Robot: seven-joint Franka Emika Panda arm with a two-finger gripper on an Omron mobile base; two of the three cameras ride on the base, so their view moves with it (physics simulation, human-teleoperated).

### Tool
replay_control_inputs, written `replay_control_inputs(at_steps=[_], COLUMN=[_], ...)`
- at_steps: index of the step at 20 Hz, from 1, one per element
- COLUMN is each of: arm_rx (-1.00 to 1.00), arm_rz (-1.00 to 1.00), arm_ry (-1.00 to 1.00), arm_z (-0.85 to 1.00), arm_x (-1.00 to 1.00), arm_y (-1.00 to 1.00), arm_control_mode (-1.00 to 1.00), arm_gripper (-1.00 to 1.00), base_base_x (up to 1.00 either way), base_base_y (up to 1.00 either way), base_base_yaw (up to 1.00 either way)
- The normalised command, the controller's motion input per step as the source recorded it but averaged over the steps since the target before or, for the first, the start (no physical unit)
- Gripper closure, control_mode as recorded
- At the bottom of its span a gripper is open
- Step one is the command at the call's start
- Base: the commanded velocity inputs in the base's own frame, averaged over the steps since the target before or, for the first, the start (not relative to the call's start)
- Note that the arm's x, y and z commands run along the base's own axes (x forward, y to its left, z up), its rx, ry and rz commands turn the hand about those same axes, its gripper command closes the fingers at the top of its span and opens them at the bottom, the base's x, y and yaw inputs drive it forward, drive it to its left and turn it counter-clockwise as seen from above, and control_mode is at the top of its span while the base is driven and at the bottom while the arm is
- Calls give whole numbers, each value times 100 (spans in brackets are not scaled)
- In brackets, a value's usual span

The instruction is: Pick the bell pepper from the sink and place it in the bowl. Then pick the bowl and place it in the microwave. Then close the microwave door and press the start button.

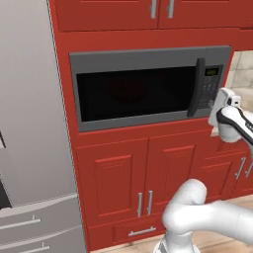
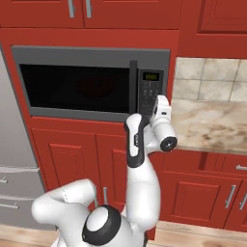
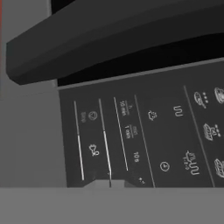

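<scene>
**At the control panel: start press in hand**

At the microwave (image 1: 148, 86), door (image 1: 133, 91) flush shut, bar handle (image 1: 197, 86) upright beside the control panel (image 2: 150, 91). Gripper (image 2: 158, 102) fingers together, presumably to poke one button. Hand's long axis aims into the panel. Faint red inside, likely the bowl (image 1: 127, 90).

We are in a home kitchen: red cabinets (image 1: 123, 183) above and below, a built-in microwave (image 1: 148, 86) set among them, a grey fridge (image 1: 29, 123) at left. A marble tabletop (image 2: 212, 128) with tiled backsplash (image 2: 212, 79) sits to the right; wood floor (image 2: 202, 236) below.
</scene>
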Motion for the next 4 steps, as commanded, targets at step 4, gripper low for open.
replay_control_inputs(at_steps=[4], arm_rx=[1], arm_rz=[0], arm_ry=[0], arm_z=[0], arm_x=[10], arm_y=[0], arm_control_mode=[-100], arm_gripper=[100], base_base_x=[0], base_base_y=[0], base_base_yaw=[0])
